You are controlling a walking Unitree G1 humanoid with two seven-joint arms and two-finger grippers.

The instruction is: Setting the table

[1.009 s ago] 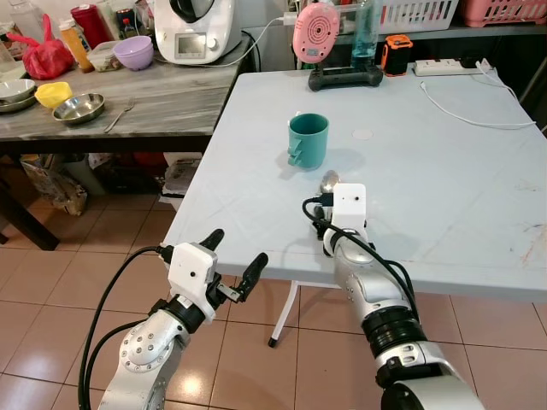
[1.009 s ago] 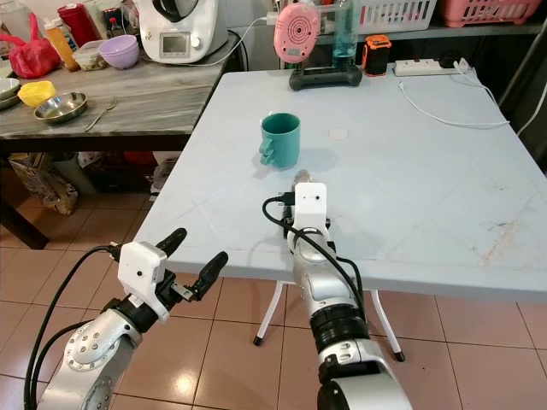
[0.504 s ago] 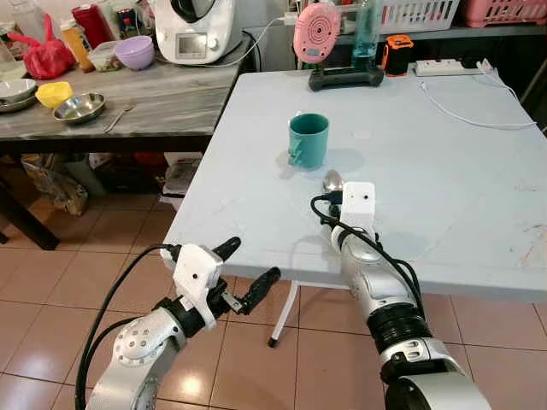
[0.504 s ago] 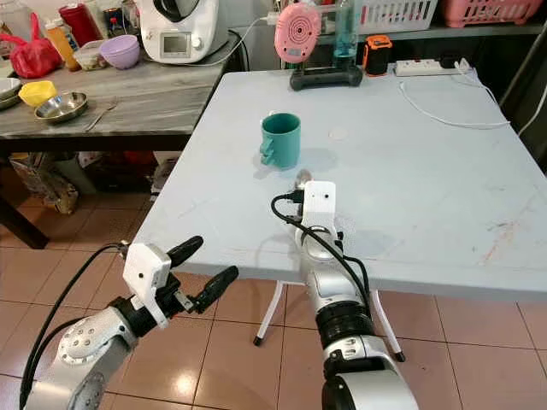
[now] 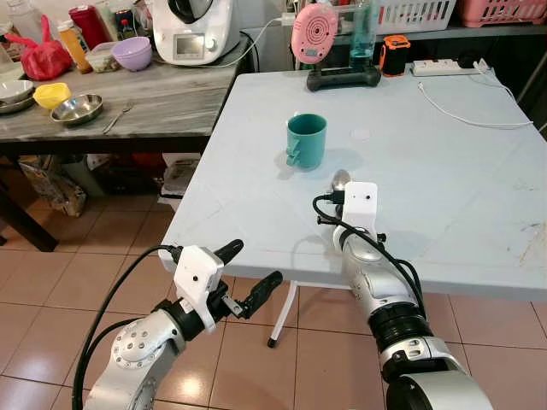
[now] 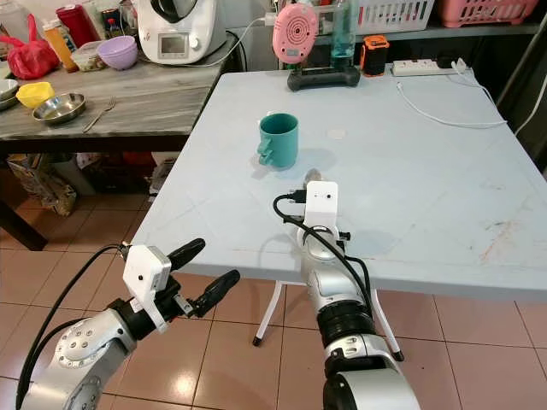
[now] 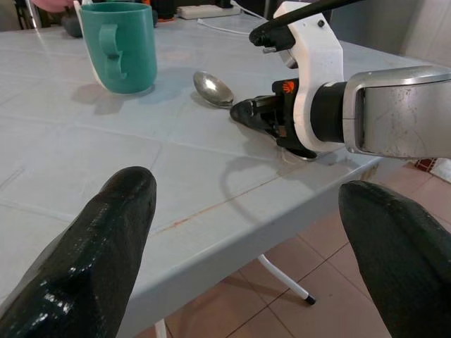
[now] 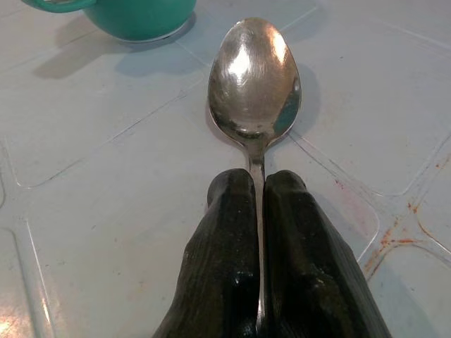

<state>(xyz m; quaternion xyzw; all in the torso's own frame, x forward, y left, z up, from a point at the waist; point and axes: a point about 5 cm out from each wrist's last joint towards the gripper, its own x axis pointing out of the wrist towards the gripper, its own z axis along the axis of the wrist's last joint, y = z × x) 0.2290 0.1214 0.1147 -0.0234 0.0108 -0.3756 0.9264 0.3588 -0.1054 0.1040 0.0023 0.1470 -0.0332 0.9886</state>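
The right gripper rests low on the pale grey tiled table, its two black fingers pressed together on the thin handle of a polished steel spoon. The spoon's bowl lies face up on the table top, pointing away from the wrist, just beside the teal ceramic mug that stands upright with its handle turned toward the table's near left edge.

The left gripper hangs off the table's front edge over the terracotta floor tiles, fingers spread wide and holding nothing.

Judgement: the step in hand is laying the spoon beside the mug. The bowl appears to be down already, so the sound course is to keep the wrist low, part the fingers only a little, and draw straight back along the handle's line — a sideways pull could drag or spin the spoon. The grip sits close to the bowl end of the handle; any lift before release would likely tip the bowl up.

The mug stands near enough that a forward nudge should be avoided — retreat toward the table edge instead.
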